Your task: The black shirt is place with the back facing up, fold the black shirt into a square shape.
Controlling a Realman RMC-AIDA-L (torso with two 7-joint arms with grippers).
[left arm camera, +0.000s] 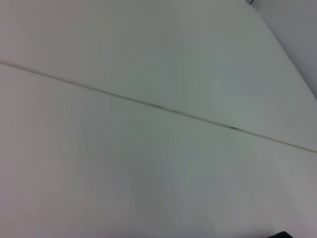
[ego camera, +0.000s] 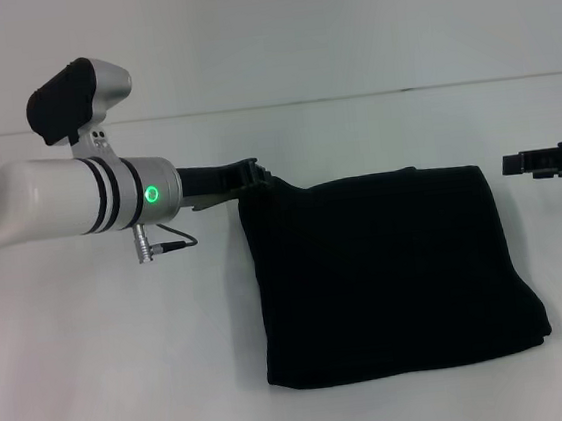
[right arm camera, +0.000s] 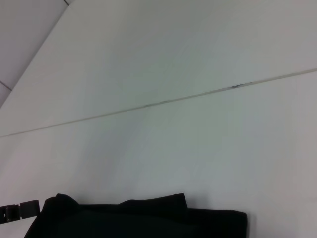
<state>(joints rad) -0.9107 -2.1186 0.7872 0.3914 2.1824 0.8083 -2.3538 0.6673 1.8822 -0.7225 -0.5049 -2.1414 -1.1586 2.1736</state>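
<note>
Shirt: the black shirt (ego camera: 388,275) lies on the white desk (ego camera: 107,370), folded into a compact, roughly rectangular block near the middle of the head view.
Shirt outline: the near edge and both side edges are fairly straight; the near right corner bulges out slightly.
Shirt far left corner: this corner is lifted into a small peak where it meets the left tool.
Left tool: the left tool (ego camera: 253,176) extends sideways from the white left arm (ego camera: 69,198), its tip at the far left corner of the shirt and touching the fabric there.
Left tool state: cannot tell whether it grips the fabric or only rests against it; the dark tip merges with the black cloth.
Left arm: a green light (ego camera: 152,194) glows on the wrist ring, and a thin cable (ego camera: 169,244) hangs beneath it.
Right tool: the right tool (ego camera: 547,162) is at the right edge of the head view, just beside the shirt's far right corner but clear of it.
Right tool state: cannot tell how wide it stands.
Right wrist view: shows the shirt's far edge (right arm camera: 148,218) and a seam line (right arm camera: 198,95) across the desk.
Left wrist view: shows only desk surface (left arm camera: 148,188) crossed by the seam.
</note>
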